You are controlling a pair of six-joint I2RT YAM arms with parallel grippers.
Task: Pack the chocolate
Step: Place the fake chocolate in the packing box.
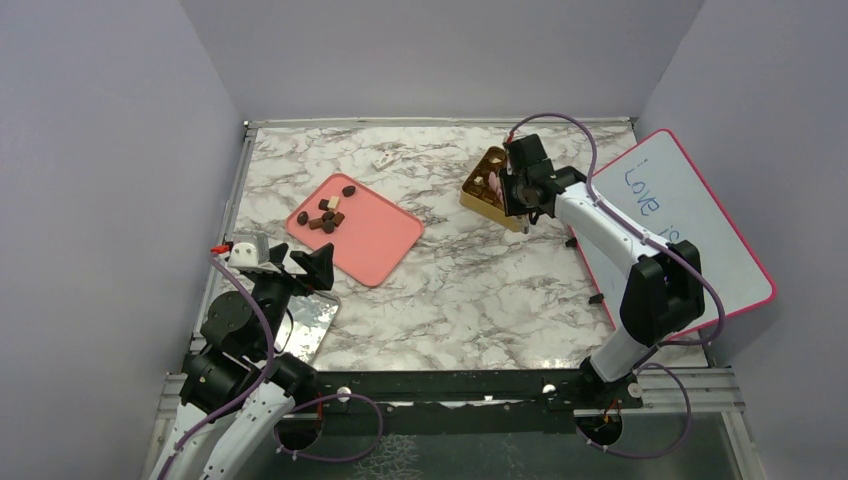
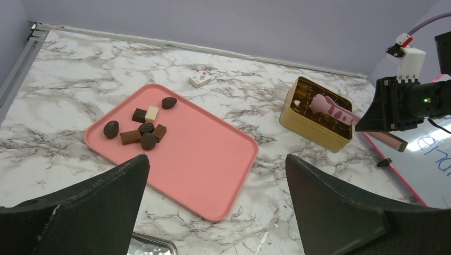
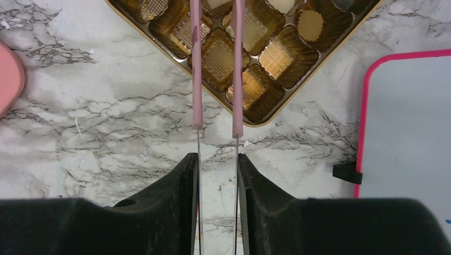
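The chocolate [image 1: 325, 213] is a cluster of several small pieces, mostly dark brown with one cream, at the far left end of the pink tray [image 1: 375, 245]; in the left wrist view the chocolate [image 2: 142, 130] lies on the tray [image 2: 213, 170]. My right gripper [image 3: 218, 156] is shut on the pink tweezers [image 3: 197, 79], whose two arms stand slightly apart and reach over the gold box [image 3: 266, 58]. From above, the right gripper [image 1: 520, 195] hangs at the box [image 1: 480, 190]. My left gripper [image 2: 217, 159] is open and holds nothing, near the tray's front corner.
A whiteboard [image 1: 690, 220] with a pink rim lies at the right, a small black part [image 3: 347, 172] beside its edge. A small white packet [image 2: 201, 79] lies behind the tray. A shiny metal tray [image 1: 310, 325] sits by the left arm. Walls enclose the marble table.
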